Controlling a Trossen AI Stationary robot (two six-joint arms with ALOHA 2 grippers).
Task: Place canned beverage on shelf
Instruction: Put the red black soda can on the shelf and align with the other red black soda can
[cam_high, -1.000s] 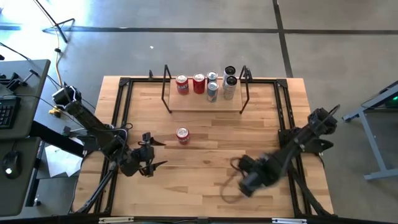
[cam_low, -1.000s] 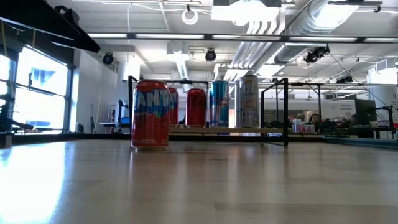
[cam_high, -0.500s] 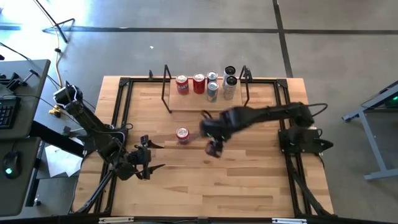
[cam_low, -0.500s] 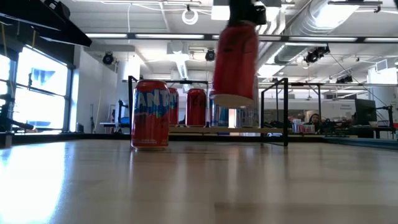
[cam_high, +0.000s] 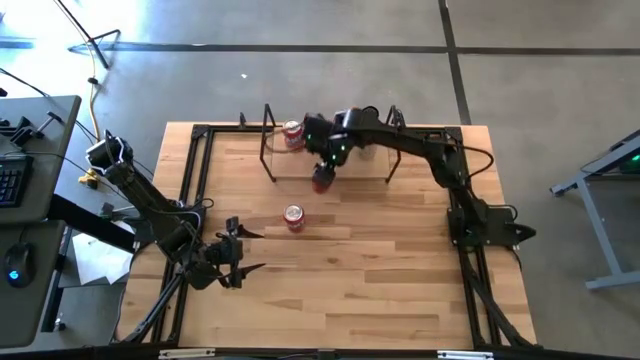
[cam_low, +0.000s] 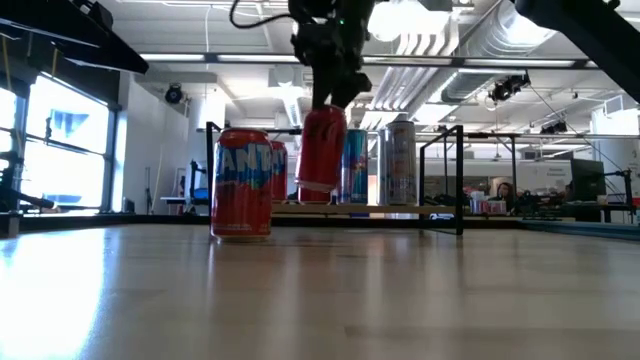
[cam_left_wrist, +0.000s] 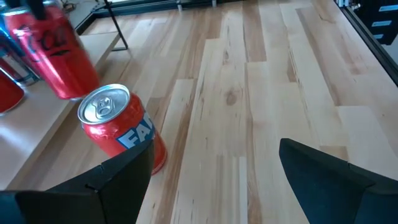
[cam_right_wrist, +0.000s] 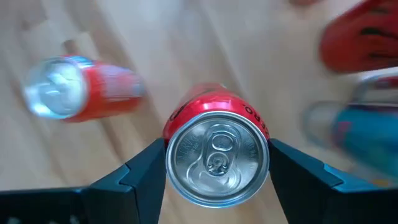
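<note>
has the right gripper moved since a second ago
Yes. The right gripper, holding a red can, went from the table's near right edge up to the shelf at the far side.

A wooden table (cam_high: 400, 270) stands on a grey concrete floor (cam_high: 300, 80). A desk (cam_high: 35, 170) with a keyboard (cam_high: 8, 180) sits beside it.

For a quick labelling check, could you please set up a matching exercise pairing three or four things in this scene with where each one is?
Things:
1. red can
2. Fanta can
3. left gripper
4. silver can

Places:
A. standing on the shelf
B. held in the right gripper, above the table
C. standing on the tabletop
D. open, near the table's front left

Pairs: 1-B, 2-C, 3-D, 4-A
</note>
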